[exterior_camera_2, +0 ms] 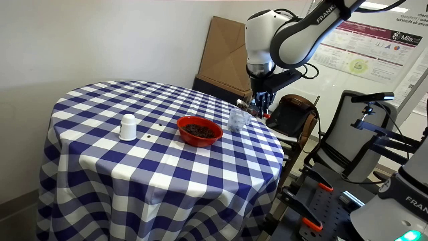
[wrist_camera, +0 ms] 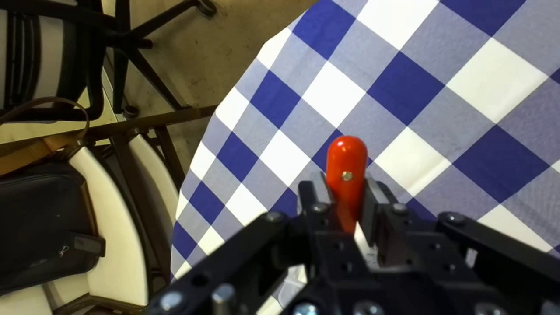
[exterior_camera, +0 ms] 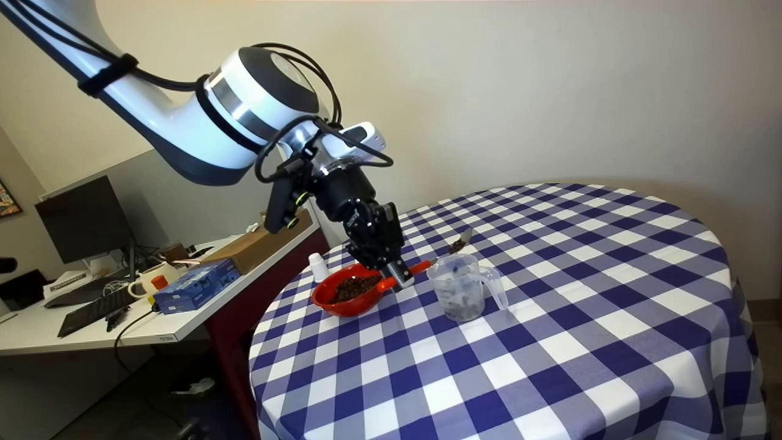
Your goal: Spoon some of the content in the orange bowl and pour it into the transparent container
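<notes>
My gripper [exterior_camera: 397, 274] is shut on the red-orange handle of a spoon [wrist_camera: 347, 157], held above the table. The spoon's head [exterior_camera: 465, 237] carries dark pieces and also shows in an exterior view [exterior_camera_2: 242, 103]. It appears near and above the rim of the transparent container [exterior_camera: 458, 293], a clear cup with a handle [exterior_camera_2: 236, 121]; I cannot tell whether it is directly over it. Only a sliver of the container shows in the wrist view [wrist_camera: 286, 288]. The orange bowl [exterior_camera: 348, 308] holds dark pieces and stands beside the container in both exterior views [exterior_camera_2: 200, 141].
A white bottle [exterior_camera_2: 128, 128] stands upright past the bowl, also in an exterior view [exterior_camera: 318, 267]. A few loose dark pieces [exterior_camera_2: 148, 136] lie on the checked tablecloth [exterior_camera: 586, 293]. The round table's edge [wrist_camera: 205, 144] is near the gripper, with a chair and bag [wrist_camera: 43, 223] beyond.
</notes>
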Controlling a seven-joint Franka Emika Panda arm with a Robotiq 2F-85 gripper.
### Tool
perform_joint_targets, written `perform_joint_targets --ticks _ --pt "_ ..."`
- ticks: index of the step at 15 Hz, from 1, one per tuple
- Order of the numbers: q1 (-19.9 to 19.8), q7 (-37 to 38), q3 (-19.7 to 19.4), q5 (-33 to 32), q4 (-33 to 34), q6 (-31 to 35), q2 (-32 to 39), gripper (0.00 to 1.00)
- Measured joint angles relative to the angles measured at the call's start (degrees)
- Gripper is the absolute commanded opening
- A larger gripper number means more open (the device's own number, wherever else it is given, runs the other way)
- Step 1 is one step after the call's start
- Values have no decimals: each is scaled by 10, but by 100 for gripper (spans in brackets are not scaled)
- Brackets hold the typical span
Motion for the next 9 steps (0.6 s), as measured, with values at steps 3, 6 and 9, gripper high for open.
perform_joint_targets --ticks 3,6,9 --pt "0 3 2 -8 0 -3 0 10" --pt "0 6 3 -17 0 -6 0 10" --pt "0 16 4 -31 0 -12 0 10"
